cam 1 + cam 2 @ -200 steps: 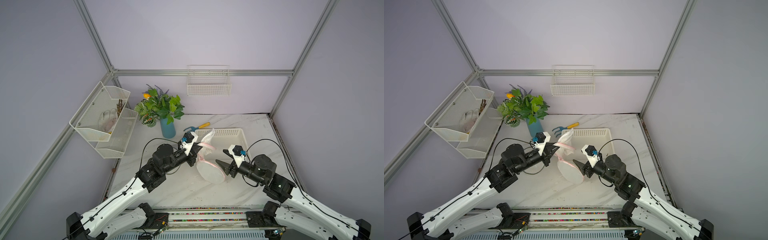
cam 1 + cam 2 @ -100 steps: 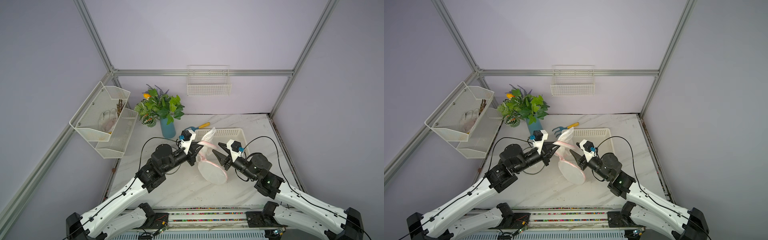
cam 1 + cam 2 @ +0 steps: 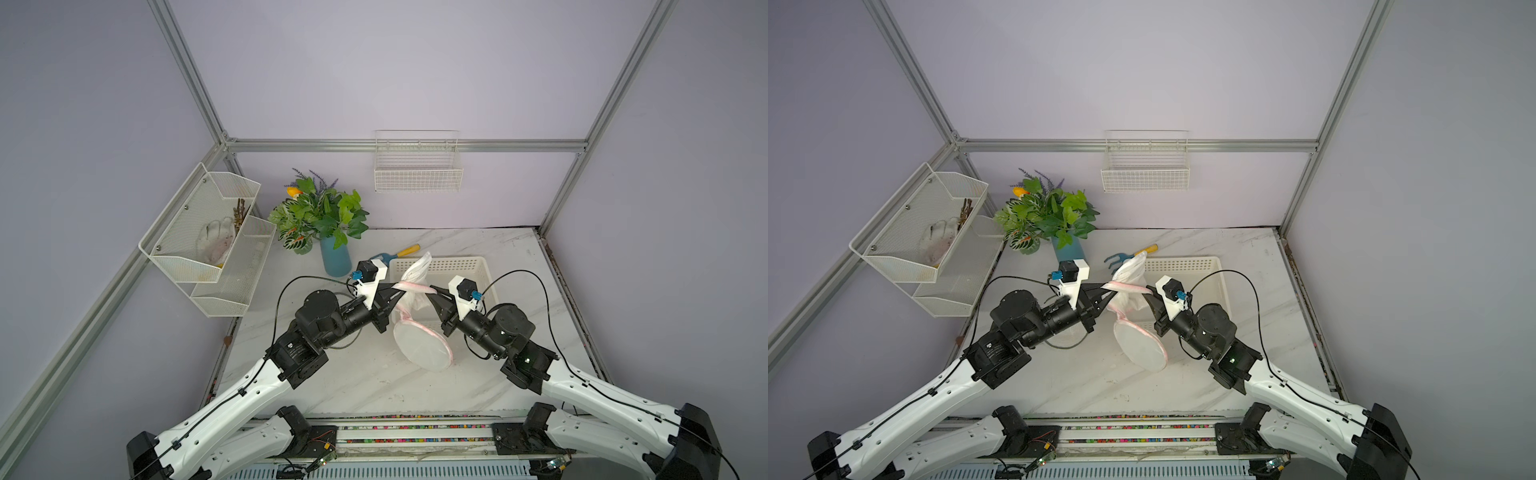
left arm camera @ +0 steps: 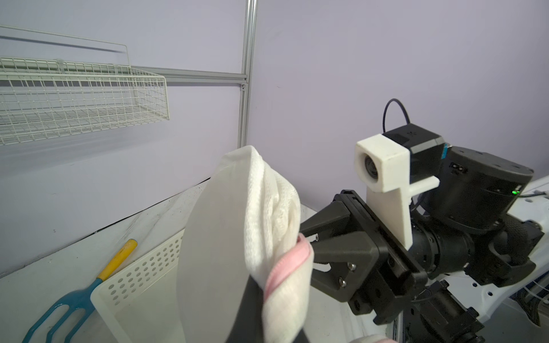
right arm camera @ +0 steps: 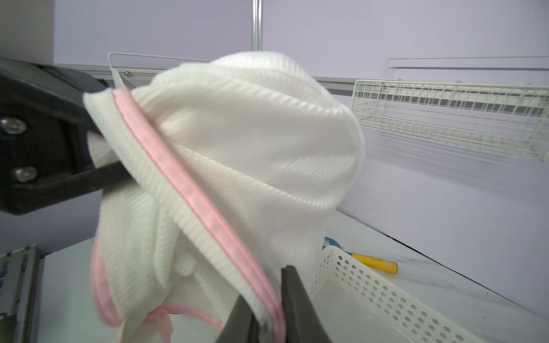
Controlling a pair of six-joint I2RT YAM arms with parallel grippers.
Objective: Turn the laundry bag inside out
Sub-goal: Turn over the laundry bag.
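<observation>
Holding bag (image 3: 417, 301) over bench (image 3: 353, 374): my left hand (image 3: 397, 287) and right hand (image 3: 432, 290) each pinch its pink rim (image 3: 414, 286), taut between them. Inversion looks partway to me; round base (image 3: 422, 348) hangs below, not yet pulled through.

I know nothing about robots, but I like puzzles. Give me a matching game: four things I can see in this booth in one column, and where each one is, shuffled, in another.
Things
1. laundry bag
2. hand rake
3. wire basket
4. glove

Places
A. hanging on the back wall
B. lying on the table beside the white tray
C. pinched by the left gripper and the right gripper
D. inside the mesh rack

Pairs: 1-C, 2-B, 3-A, 4-D
</observation>
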